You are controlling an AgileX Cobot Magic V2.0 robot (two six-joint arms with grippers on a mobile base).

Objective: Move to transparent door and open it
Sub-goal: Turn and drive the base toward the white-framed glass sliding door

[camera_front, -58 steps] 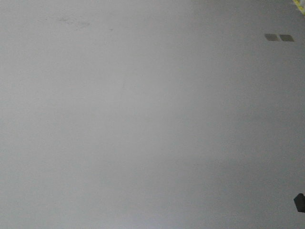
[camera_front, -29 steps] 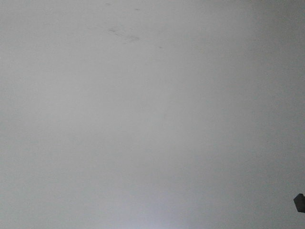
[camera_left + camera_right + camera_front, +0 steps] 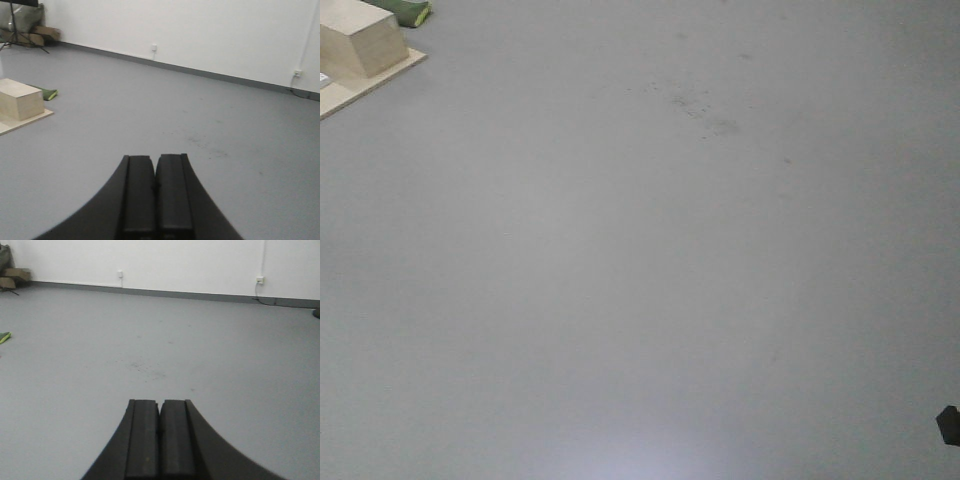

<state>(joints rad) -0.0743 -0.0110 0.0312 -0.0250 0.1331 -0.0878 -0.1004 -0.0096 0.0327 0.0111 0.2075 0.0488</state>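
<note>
One wood box [image 3: 358, 38] far left on grey floor [image 3: 620, 300], scuffs [image 3: 705, 110] right of centre. Jaws pressed together, empty, on left gripper [image 3: 155, 167] and right gripper [image 3: 160, 410]. No view shows the door.

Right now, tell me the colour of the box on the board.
Pale beige box, like light wood; clearest in the left wrist view.

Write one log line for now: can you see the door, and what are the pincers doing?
transparent door: not in view | left pincer: shut, empty | right pincer: shut, empty | ahead: grey floor, white wall
</note>
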